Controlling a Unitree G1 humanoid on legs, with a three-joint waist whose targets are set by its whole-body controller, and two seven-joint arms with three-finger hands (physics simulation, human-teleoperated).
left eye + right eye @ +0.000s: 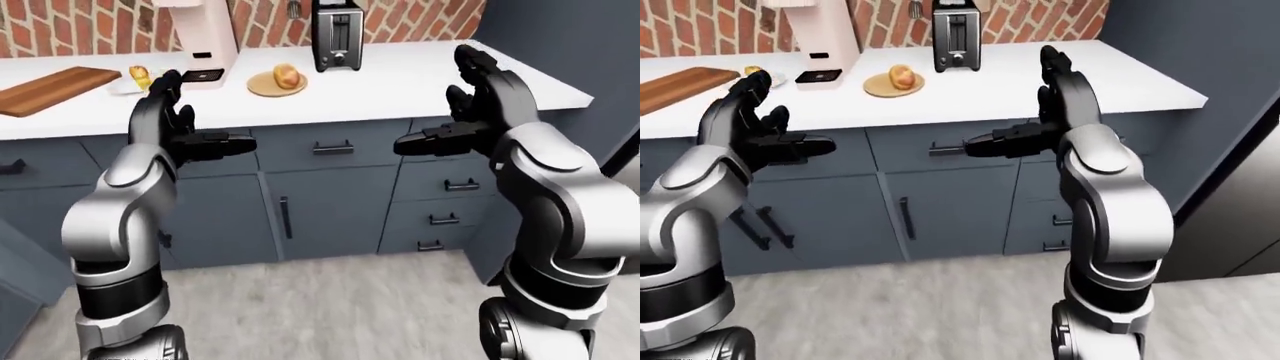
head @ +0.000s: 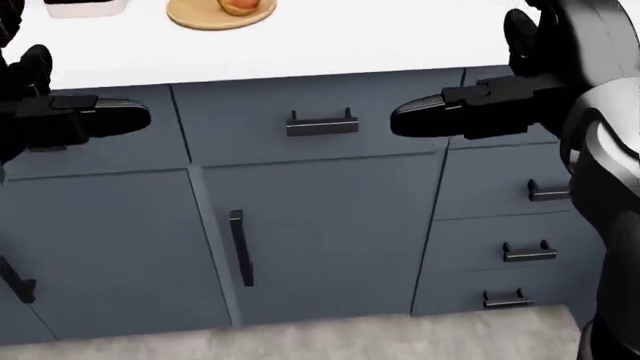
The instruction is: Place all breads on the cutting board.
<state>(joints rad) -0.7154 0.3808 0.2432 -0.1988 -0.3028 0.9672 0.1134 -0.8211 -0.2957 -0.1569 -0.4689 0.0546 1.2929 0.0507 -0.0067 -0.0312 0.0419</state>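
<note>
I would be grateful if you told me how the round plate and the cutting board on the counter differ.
The plate is round and pale tan; the cutting board is long, straight-edged and darker reddish brown. The plate carries a bread roll, while the part of the board in view is bare. The plate sits near the toaster; the board lies at the left edge of the left-eye view. Both rest flat on the white counter.

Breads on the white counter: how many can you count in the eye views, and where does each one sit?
2. One bread roll sits on the round wooden plate left of the toaster. A second bread lies beside the cutting board, partly behind the left hand. More may be hidden.
</note>
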